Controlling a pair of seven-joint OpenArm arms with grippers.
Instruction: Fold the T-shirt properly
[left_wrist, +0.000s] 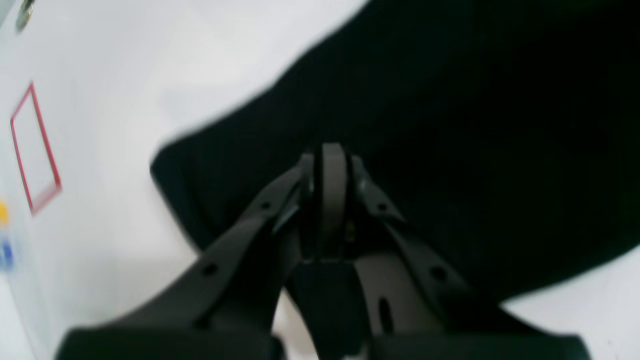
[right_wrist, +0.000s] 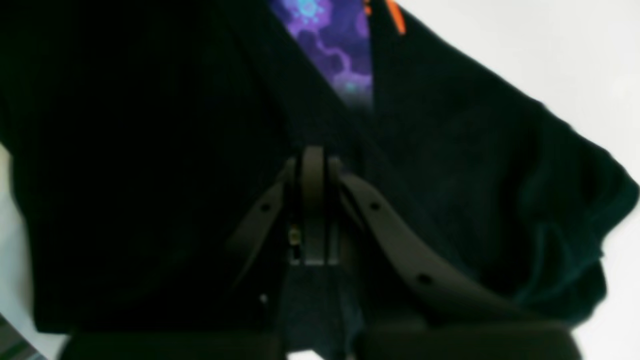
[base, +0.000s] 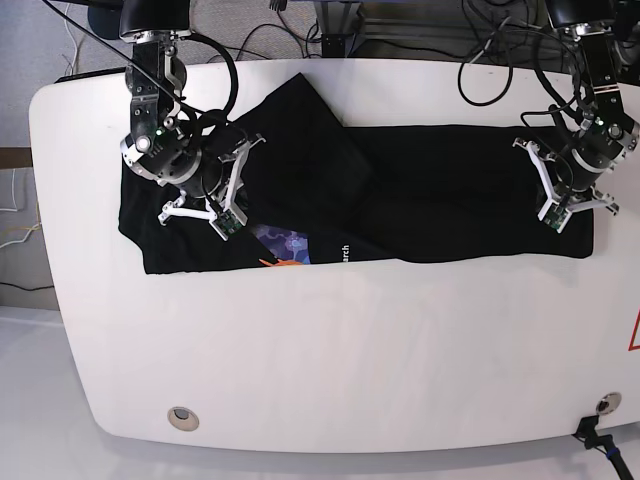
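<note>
In the base view, the T-shirt (base: 450, 190) is lying across the upper half of the frame, stretching from the left side to the right edge on the white table (base: 330, 350). A flap of it is pointing up at the upper middle, and part of its purple and orange print (base: 287, 246) is showing left of centre, with white lettering (base: 346, 253) just beside it. No container is holding the cloth; it is resting directly on the tabletop.

The right gripper (base: 228, 222) is hanging over the shirt at the left of the frame, beside the print, its fingers closed together. The left gripper (base: 553, 218) is hanging over the shirt near the right edge, its fingers also closed together. Whether either is pinching any cloth, I cannot tell.

In the left wrist view, dark cloth is filling the centre and upper right.
</note>
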